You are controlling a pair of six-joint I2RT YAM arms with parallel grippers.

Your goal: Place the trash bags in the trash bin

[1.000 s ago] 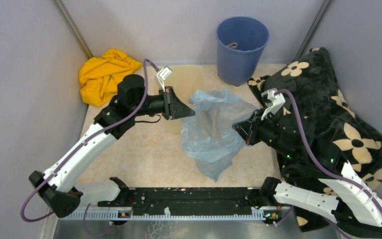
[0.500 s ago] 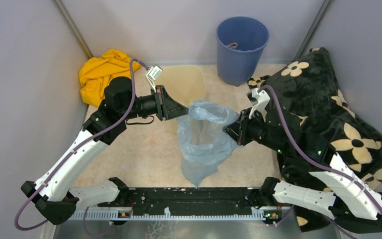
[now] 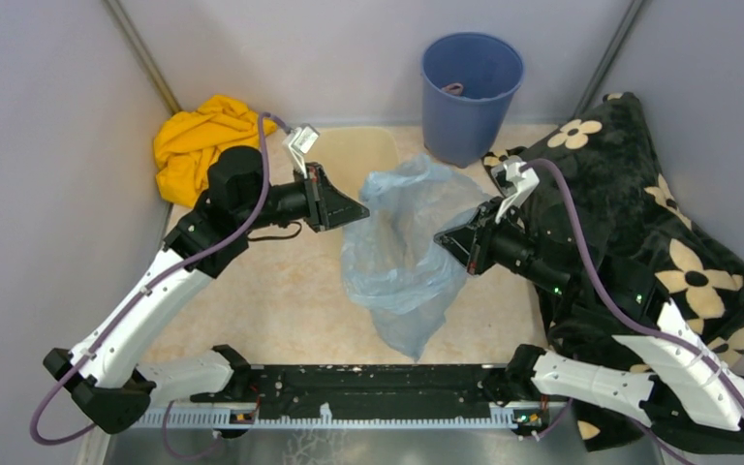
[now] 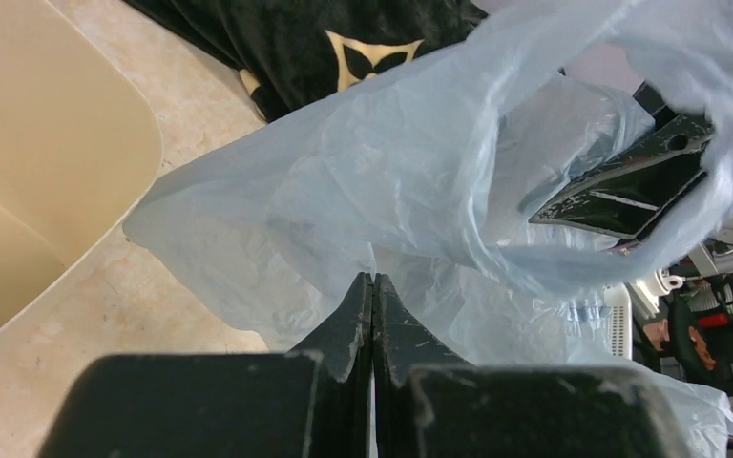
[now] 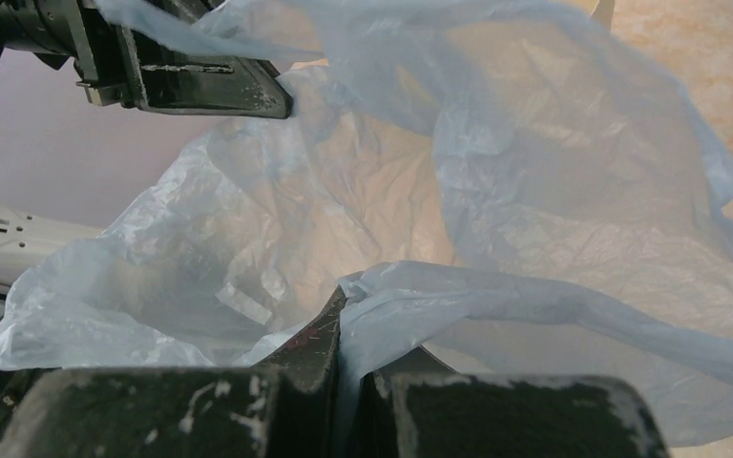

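Note:
The pale-blue trash bag (image 3: 402,254) hangs stretched between my two grippers above the table's middle, its lower end trailing toward the near edge. My left gripper (image 3: 360,209) is shut on the bag's left edge, with the jaws pressed together in the left wrist view (image 4: 372,279). My right gripper (image 3: 443,239) is shut on the bag's right rim, and a fold of plastic runs between its fingers (image 5: 342,303). The cream trash bin (image 3: 360,153) sits just behind the bag, partly covered by it. It also shows in the left wrist view (image 4: 38,172).
A round blue bucket (image 3: 472,89) stands at the back. A yellow cloth (image 3: 199,145) is bunched at the back left. A black blanket with cream flowers (image 3: 639,223) covers the right side, under my right arm. Grey walls close in on both sides.
Both grippers have carried the bag a little back toward the bin. The bag's top now spreads wider and higher, reaching over the bin's near edge.

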